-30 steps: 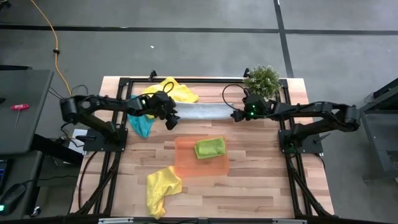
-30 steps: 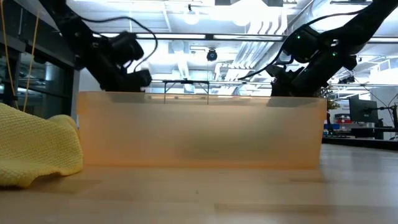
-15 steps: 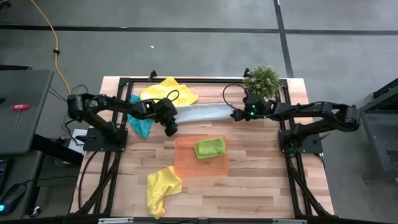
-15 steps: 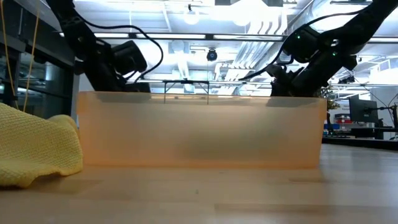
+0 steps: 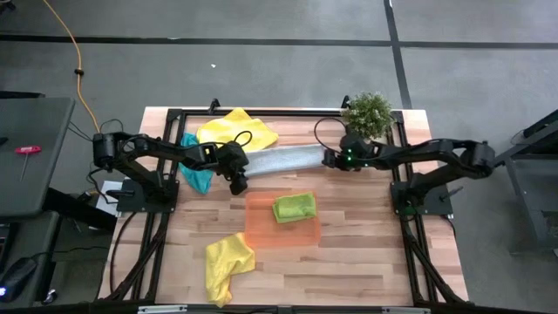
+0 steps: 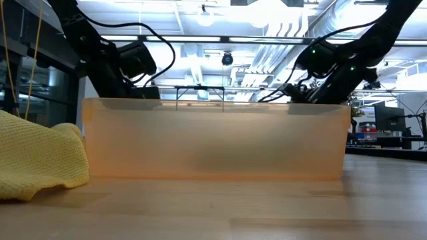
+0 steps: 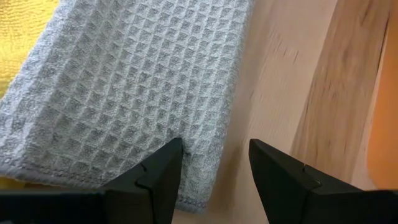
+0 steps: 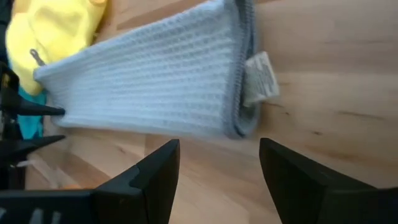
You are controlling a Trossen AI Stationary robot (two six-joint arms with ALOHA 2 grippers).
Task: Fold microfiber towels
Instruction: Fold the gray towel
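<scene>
A light grey towel (image 5: 281, 159) lies folded into a long strip across the far middle of the table (image 5: 366, 262), its left end against a yellow towel (image 5: 235, 126). The left gripper (image 5: 237, 180) hangs over that left end with fingers parted and nothing between them; the right gripper (image 5: 330, 159) sits at the strip's right end, likewise spread and holding nothing. A lime green towel (image 5: 295, 207) rests folded on the orange tray (image 5: 281, 234). A teal-blue towel (image 5: 197, 173) lies far left, a second yellow towel (image 5: 225, 263) near left.
</scene>
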